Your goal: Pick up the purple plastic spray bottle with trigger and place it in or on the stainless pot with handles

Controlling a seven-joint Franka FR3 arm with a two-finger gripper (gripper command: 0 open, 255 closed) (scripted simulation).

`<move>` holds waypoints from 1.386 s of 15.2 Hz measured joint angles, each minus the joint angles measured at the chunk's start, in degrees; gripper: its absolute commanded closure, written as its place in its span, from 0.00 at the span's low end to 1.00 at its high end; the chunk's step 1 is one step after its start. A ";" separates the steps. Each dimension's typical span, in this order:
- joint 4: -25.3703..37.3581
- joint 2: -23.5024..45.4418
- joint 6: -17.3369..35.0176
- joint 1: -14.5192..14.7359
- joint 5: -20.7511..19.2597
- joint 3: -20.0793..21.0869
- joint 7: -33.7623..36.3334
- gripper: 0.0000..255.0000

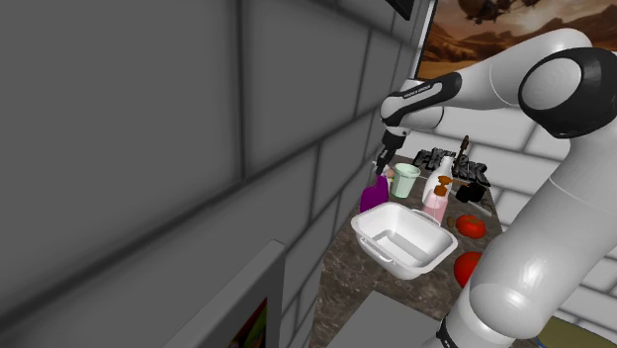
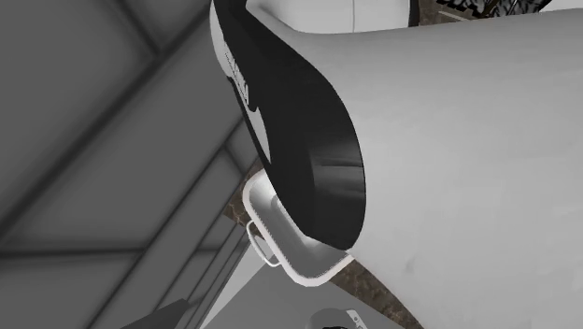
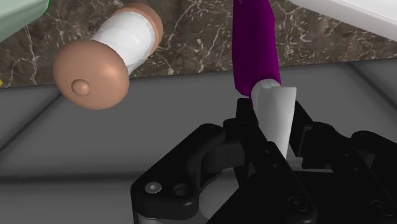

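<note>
The purple spray bottle [image 1: 373, 196] stands on the counter [image 3: 191, 32] by the wall [image 1: 148, 148], just beside the white pot [image 1: 376, 217]. The gripper [image 3: 275, 121] is set narrow on its white trigger head [image 3: 277, 105], fingers apparently pressed to both sides. Grip's high & on a tapered part, so lift straight up, slow, watching for swing/slip, then cross to pot clear of rim & green cup [image 1: 405, 180].

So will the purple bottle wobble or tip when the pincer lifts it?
Probably swings a bit: the pincer clasps only the white top of the slim purple bottle. It looks stiff, so likely no squashing. Smooth sides could slip.
</note>
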 measured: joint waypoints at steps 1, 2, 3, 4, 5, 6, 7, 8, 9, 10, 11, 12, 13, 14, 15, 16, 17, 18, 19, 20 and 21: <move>0.55 -0.31 -0.80 -0.05 -0.21 0.03 0.10 1.00; 1.20 -0.53 -1.63 -0.02 -0.38 0.14 0.35 1.00; 1.82 -0.70 -2.40 -0.03 -0.49 0.18 0.43 1.00; 2.23 -1.12 -3.15 -0.08 -0.77 0.26 0.62 1.00; 2.80 -1.27 -3.84 -0.03 -0.87 0.37 0.83 1.00; 3.18 -1.59 -4.50 -0.03 -1.08 0.48 1.03 1.00; 3.73 -1.94 -5.34 0.00 -1.30 0.65 1.35 1.00; 4.20 -2.24 -6.06 -0.01 -1.49 0.75 1.53 1.00; 4.74 -2.40 -6.74 -0.05 -1.59 0.76 1.53 1.00; 5.31 -2.65 -7.52 -0.08 -1.73 0.81 1.62 1.00; 6.17 -2.60 -8.33 -0.03 -1.69 0.87 1.70 1.00; 6.83 -2.67 -9.05 0.00 -1.73 0.92 1.77 1.00; 7.39 -3.13 -10.00 -0.05 -2.00 1.03 1.94 1.00; 8.11 -3.13 -10.71 -0.02 -1.98 1.07 1.99 1.00; 8.90 -3.23 -11.58 0.00 -2.03 1.15 2.10 1.00; 9.59 -3.35 -12.40 0.00 -2.10 1.19 2.13 1.00; 9.97 -3.73 -13.09 0.02 -2.31 1.37 2.42 1.00; 10.63 -3.87 -13.87 0.01 -2.38 1.41 2.45 1.00; 11.56 -3.71 -14.65 0.03 -2.27 1.38 2.37 1.00; 12.24 -3.73 -15.36 0.09 -2.29 1.49 2.53 1.00; 12.97 -3.76 -16.11 0.10 -2.29 1.51 2.54 1.00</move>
